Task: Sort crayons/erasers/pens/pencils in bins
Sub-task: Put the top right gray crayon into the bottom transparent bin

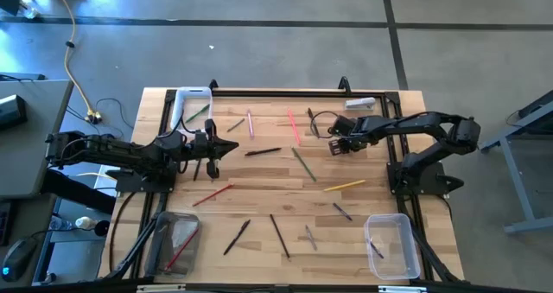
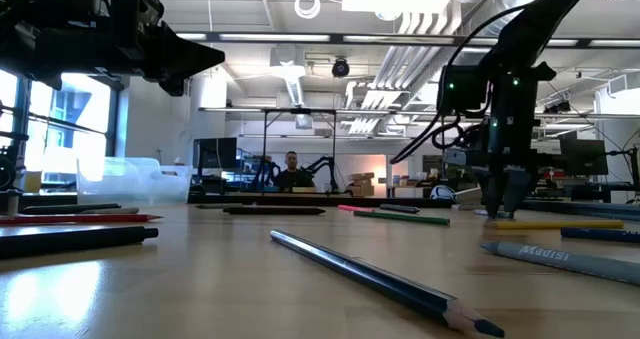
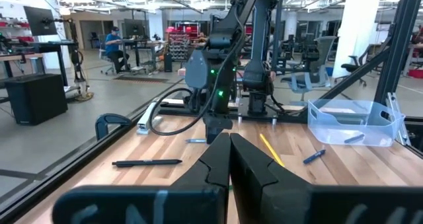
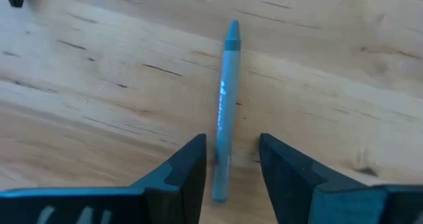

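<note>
The right gripper [image 4: 230,159] stood open astride a blue crayon [image 4: 225,112], bare table [image 4: 99,85] around it; the closed left gripper [image 1: 232,146] hovered at nine o'clock.

Lower end of blue crayon [image 4: 225,105] visible between right end effector [image 4: 231,159] fingers, contact unclear
</note>
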Available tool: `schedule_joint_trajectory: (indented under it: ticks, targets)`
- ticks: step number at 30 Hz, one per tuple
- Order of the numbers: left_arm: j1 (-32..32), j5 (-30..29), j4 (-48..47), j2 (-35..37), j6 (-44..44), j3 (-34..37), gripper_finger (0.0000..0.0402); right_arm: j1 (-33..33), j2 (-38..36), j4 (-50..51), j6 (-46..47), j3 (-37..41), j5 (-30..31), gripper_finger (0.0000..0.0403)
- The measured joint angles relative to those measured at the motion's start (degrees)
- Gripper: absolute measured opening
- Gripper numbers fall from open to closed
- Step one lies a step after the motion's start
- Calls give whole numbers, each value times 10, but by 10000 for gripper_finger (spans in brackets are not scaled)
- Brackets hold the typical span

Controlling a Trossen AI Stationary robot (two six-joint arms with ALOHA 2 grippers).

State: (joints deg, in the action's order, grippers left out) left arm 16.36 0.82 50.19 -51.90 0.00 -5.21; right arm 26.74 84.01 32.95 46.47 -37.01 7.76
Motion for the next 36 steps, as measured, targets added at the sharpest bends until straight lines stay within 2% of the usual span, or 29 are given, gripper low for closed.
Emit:
schedule_joint_trajectory:
  ticks: [8,12,22,29,36]
  targets:
    - [0,0,0,0,2,0,0,0,0,-7,-15,3,7,45]
    - [0,0,0,0,2,0,1,0,1,-8,-17,3,8,25]
    - [0,0,0,0,2,0,0,-13,-16,-4,-17,6,2,23]
    - [0,0,0,0,2,0,1,-48,-81,8,3,5,-6,23]
    - [0,0,0,0,2,0,1,-118,-153,34,58,5,-9,23]
